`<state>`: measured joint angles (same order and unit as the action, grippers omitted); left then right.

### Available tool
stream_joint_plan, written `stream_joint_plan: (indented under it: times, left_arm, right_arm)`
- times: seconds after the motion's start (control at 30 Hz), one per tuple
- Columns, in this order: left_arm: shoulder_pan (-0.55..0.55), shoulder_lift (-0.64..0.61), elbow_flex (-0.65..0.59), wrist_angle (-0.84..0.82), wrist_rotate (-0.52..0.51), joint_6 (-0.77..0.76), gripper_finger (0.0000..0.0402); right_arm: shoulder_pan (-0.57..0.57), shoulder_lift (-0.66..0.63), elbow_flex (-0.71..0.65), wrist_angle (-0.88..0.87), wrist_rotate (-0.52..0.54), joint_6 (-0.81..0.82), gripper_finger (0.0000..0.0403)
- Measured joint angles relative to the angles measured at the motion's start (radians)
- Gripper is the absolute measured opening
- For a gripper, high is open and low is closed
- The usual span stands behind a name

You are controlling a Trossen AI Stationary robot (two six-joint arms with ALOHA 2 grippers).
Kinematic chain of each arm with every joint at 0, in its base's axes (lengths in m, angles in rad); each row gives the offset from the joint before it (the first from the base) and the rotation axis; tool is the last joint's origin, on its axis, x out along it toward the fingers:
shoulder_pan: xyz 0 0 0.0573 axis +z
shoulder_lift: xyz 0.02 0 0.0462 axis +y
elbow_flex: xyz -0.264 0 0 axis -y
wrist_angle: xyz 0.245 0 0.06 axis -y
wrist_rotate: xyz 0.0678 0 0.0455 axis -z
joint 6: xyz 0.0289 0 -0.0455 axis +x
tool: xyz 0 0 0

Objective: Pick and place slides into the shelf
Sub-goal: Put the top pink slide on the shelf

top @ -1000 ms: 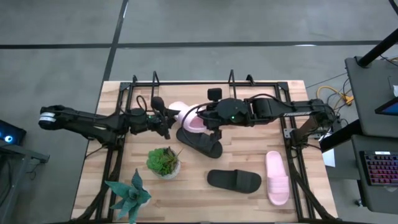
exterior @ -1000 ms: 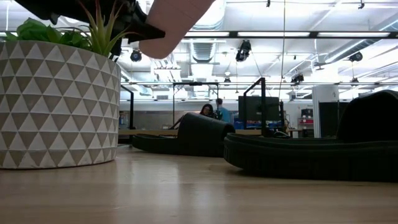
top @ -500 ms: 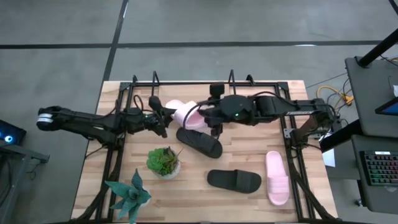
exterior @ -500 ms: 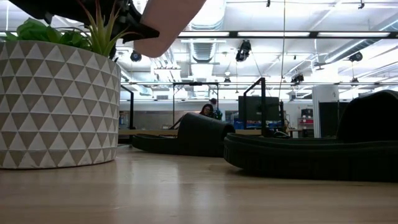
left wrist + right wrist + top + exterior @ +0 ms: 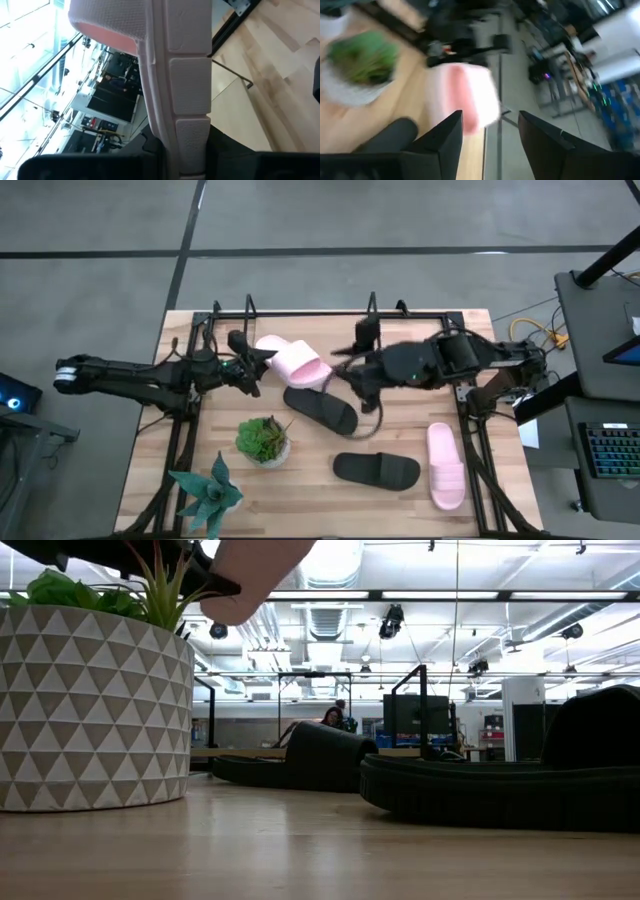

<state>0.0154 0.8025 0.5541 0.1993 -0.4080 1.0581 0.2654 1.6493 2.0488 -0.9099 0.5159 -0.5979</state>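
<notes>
Overhead, the left gripper (image 5: pixel 250 365) is seen near the back of the table (image 5: pixel 300 500), clamped on the edge of a pink slide (image 5: pixel 291 362) that is held above the wood; in the left wrist view the same slide's ribbed sole (image 5: pixel 182 75) is pinched between the dark fingers (image 5: pixel 100 167). A potted plant (image 5: pixel 264 439) and a second, spiky plant (image 5: pixel 207 492) stand toward the front left. A black slide (image 5: pixel 320 409) lies on the wood just beside the lifted one, and another black slide (image 5: pixel 376 470) lies nearer the front. The right gripper (image 5: pixel 348 378) is placed just beside the pink slide, apart from it, fingers partly open with nothing between them. A second pink slide (image 5: pixel 445 465) lies at the front right. The wire shelf (image 5: pixel 310 314) runs along the back edge.
</notes>
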Motion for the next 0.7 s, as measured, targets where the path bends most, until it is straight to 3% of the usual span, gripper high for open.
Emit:
stream_joint_plan:
  times: [0.3,0.7]
  left_arm:
    - [0.000,-0.008,-0.001,-0.004,0.014,0.022,0.0044]
    - [0.004,-0.127,-0.049,-0.022,0.274,0.101,0.0044]
  right_arm:
    - [0.078,0.000,-0.131,0.050,0.060,-0.135,0.0166]
    - [0.102,-0.138,-0.391,0.308,-0.013,-0.245,0.0146]
